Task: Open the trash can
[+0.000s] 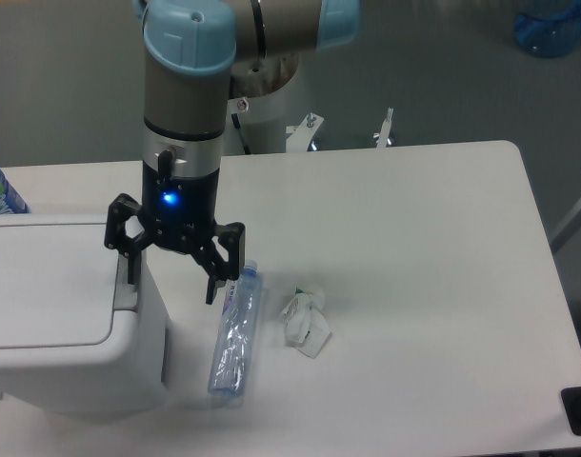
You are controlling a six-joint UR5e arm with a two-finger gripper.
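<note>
One trash can [52,324] occupies the near left of the table [414,238], its flat lid down and the grey push tab [127,290] at its right edge. Gripper [171,281] hangs over that edge — fingers spread wide, holding nothing. Right of the can lie a crushed plastic bottle [235,333] and crumpled wrapper [307,324].
</note>
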